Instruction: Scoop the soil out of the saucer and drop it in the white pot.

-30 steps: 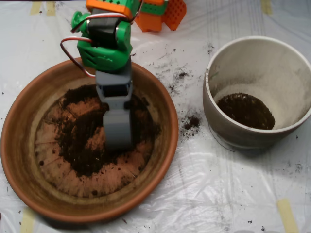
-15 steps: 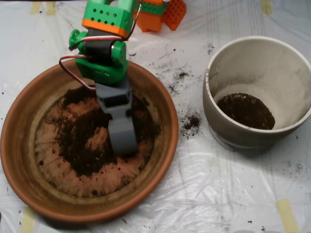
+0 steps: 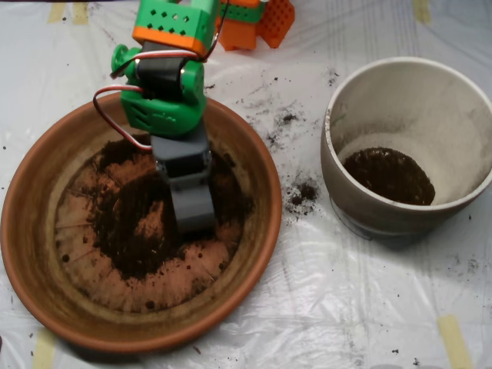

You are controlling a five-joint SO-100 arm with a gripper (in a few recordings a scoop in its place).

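Claw [image 3: 194, 214] has come down slightly over the soil [image 3: 142, 231] in the saucer [image 3: 31, 231]; apparently closing on a load, though I cannot tell. White pot [image 3: 461, 115] awaits.

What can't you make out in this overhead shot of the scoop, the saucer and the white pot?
- Soil under the scoop: hidden by the scoop body in the overhead view.
- Whether the scoop holds any soil: its inside faces away from the camera.
- The white pot: right side cut off by the picture edge.
- The arm's orange base: cut off by the top edge.
- The saucer floor under the soil: covered.
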